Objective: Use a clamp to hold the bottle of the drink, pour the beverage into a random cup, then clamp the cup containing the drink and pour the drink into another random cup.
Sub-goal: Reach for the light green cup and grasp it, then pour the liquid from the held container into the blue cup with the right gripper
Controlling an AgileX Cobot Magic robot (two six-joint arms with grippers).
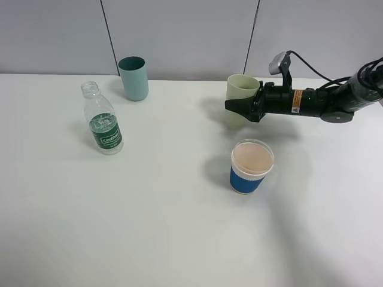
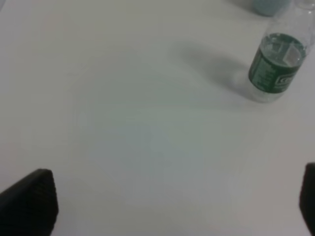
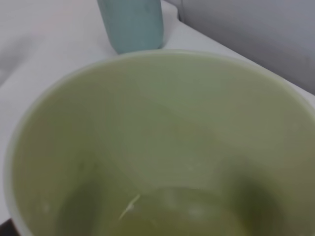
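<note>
**Right fingers clamped on the pale cup near the far edge**

The right fingers (image 1: pixel 242 109) are closed on the side of the pale yellow-green cup (image 1: pixel 240 89), which is upright near the far edge of the tabletop (image 1: pixel 149 227), right of the middle. Whether its base touches the tabletop cannot be told. The right wrist view looks down into this cup, where a shallow pool of clear liquid (image 3: pixel 172 211) glints at the bottom.

The blue-sleeved paper cup (image 1: pixel 251 166) stands just nearer than the held cup, apart from it. The dark teal cup (image 1: pixel 133 78) stands at the far edge, left of the middle. The uncapped bottle (image 1: pixel 103 122) stands upright towards the left edge, with liquid up to about the top of its green label.

The left fingers (image 2: pixel 32 201) are wide apart over bare tabletop, holding nothing, well away from the bottle.
</note>
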